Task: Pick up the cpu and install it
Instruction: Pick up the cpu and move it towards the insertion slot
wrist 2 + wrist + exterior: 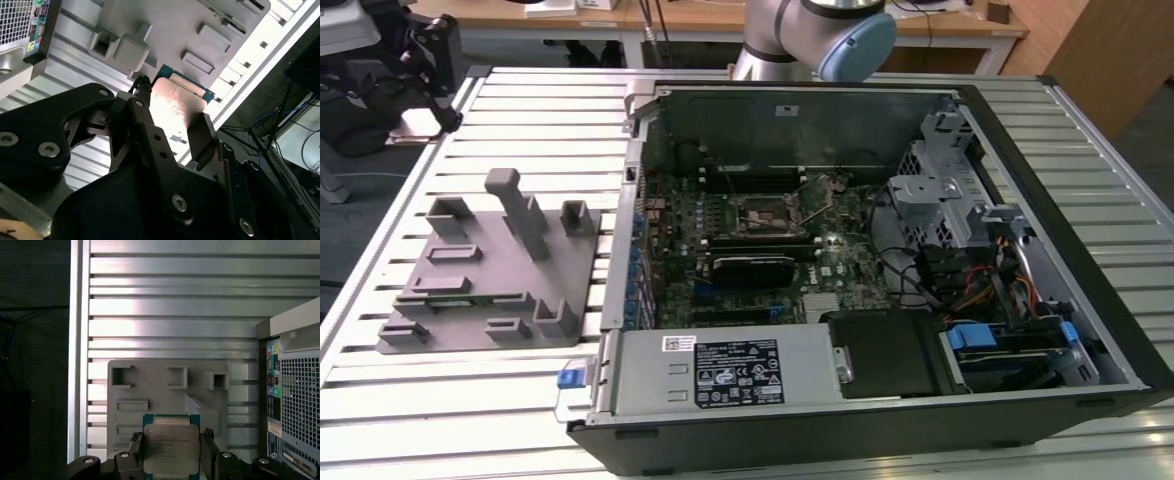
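Observation:
The cpu (170,447) is a flat square chip with a pale metal top and a green edge. My gripper (171,455) is shut on it, one black finger (137,450) against each side. In the second wrist view the cpu (175,105) sits between the same fingers (142,115) of the gripper (172,125). It hangs well above the grey fixture block (165,390). The motherboard's black socket frame (767,213) lies inside the open computer case (881,250), with its lever raised.
The grey fixture (487,270) with its upright posts rests on the slatted metal table (494,390) at the exterior view's left. The case's rear panel (295,390) stands close beside the fixture. The arm's base (814,40) rises behind the case. Dark equipment (387,80) sits at the far left corner.

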Controlling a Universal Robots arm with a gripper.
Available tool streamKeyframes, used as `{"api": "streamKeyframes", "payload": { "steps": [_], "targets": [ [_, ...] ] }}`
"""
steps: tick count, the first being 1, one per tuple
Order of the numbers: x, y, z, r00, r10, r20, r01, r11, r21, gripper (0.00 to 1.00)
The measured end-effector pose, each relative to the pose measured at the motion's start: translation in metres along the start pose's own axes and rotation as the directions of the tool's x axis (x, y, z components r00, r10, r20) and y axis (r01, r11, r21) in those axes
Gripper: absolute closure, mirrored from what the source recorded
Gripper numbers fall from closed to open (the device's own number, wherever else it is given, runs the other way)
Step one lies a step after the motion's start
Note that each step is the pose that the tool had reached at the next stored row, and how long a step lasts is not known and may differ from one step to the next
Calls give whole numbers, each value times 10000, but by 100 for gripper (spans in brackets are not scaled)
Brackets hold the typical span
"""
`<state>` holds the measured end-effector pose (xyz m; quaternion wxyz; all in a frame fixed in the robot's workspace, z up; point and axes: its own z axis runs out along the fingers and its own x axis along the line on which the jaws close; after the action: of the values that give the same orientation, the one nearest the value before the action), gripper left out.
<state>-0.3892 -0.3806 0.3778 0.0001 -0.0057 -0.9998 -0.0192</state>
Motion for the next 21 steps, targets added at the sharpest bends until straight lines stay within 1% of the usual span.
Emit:
{"api": "streamKeyframes", "payload": {
  "steps": [11, 21],
  "targets": [
    [-73, 3, 0, 10000, 0, 0, 0, 10000, 0, 46],
    [-206, 6, 0, 10000, 0, 0, 0, 10000, 0, 46]
  ]
}}
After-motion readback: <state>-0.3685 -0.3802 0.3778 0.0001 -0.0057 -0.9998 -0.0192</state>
